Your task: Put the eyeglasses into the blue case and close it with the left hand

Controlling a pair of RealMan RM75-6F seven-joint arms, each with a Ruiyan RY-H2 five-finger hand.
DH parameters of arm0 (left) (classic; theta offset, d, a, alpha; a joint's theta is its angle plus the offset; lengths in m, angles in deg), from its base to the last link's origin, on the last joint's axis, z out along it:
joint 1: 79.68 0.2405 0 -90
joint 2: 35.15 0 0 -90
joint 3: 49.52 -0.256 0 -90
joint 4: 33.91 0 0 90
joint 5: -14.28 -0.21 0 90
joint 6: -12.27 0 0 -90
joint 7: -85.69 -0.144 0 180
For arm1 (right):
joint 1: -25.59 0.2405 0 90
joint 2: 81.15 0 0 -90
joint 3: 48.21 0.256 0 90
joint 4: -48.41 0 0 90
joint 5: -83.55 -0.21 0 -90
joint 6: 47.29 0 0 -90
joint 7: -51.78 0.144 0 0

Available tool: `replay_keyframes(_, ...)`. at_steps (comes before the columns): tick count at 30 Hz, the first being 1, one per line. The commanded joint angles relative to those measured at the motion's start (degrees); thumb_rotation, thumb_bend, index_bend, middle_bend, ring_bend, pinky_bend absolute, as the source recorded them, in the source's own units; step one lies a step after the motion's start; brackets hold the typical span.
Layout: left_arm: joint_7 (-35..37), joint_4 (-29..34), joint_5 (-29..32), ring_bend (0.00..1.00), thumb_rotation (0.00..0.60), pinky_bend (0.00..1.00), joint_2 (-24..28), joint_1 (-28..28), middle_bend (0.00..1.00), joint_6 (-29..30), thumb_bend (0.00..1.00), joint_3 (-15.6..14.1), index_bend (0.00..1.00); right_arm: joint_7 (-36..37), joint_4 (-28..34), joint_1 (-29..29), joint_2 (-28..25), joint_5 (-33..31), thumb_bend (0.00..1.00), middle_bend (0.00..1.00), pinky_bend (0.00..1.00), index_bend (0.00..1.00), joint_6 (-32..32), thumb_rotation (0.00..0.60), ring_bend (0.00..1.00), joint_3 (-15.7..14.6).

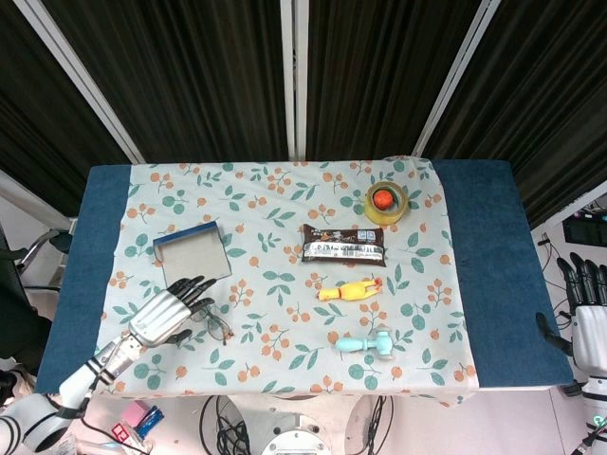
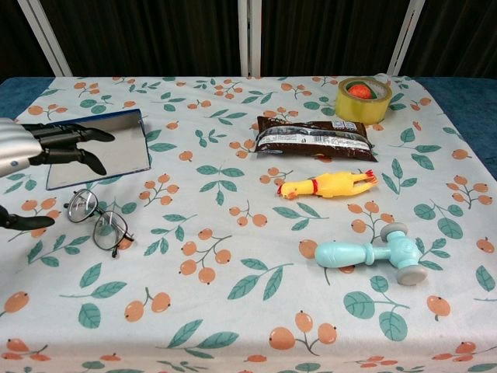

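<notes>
The eyeglasses (image 1: 214, 323) (image 2: 99, 219) lie on the floral cloth near its front left, lenses flat. The blue case (image 1: 193, 254) (image 2: 101, 148) lies open just behind them, its grey lining facing up. My left hand (image 1: 173, 311) (image 2: 46, 148) hovers open with fingers spread, right beside the glasses and in front of the case, holding nothing. In the chest view its dark fingers (image 2: 78, 144) overlap the case's left part. My right hand (image 1: 586, 318) hangs off the table's right edge, fingers apart and empty.
A brown snack packet (image 1: 343, 244) (image 2: 316, 138) lies mid-table. A yellow rubber chicken (image 1: 349, 290) (image 2: 326, 186) and a teal toy hammer (image 1: 366, 345) (image 2: 374, 253) lie in front of it. A yellow tape roll (image 1: 386, 202) (image 2: 363, 99) holds an orange ball at the back right.
</notes>
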Motion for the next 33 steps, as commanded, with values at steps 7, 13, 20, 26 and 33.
replay_keyframes(7,0.92,-5.15,-0.99,0.04,0.6,0.18,-2.88,-3.36,0.0,-1.83,0.23,0.61,0.27,-0.83,0.5,0.4,-0.07,-0.24,0.21,0.0,0.0,0.0,0.68,0.6,0.0,0.14)
replay_keyframes(13,2.03,-7.06,-1.45,0.04,0.6,0.18,-3.85,-4.64,0.0,-2.91,0.23,-0.08,0.33,-1.32,0.79,0.6,-0.18,-0.58,0.21,0.0,0.0,0.0,1.05,0.6,0.0,0.28)
replay_keyframes(20,3.51,-8.53,-1.15,0.04,0.6,0.18,-5.6,-5.67,0.0,-3.76,0.25,-0.44,0.39,-1.18,0.56,0.65,-0.17,-1.1,0.21,0.0,0.0,0.0,1.55,0.6,0.0,0.28)
replay_keyframes(26,3.72,-8.55,-0.5,0.04,0.6,0.18,-6.12,-6.34,0.0,-4.26,0.32,-0.28,0.47,-0.87,0.24,0.61,-0.17,-1.23,0.21,0.0,0.0,0.0,1.64,0.6,0.0,0.24)
replay_keyframes(33,3.02,-8.14,0.48,0.04,0.6,0.18,-5.98,-6.66,0.0,-5.53,0.34,-0.69,0.49,-0.35,-0.3,0.61,-0.1,-1.43,0.21,0.0,0.0,0.0,1.94,0.6,0.0,0.16)
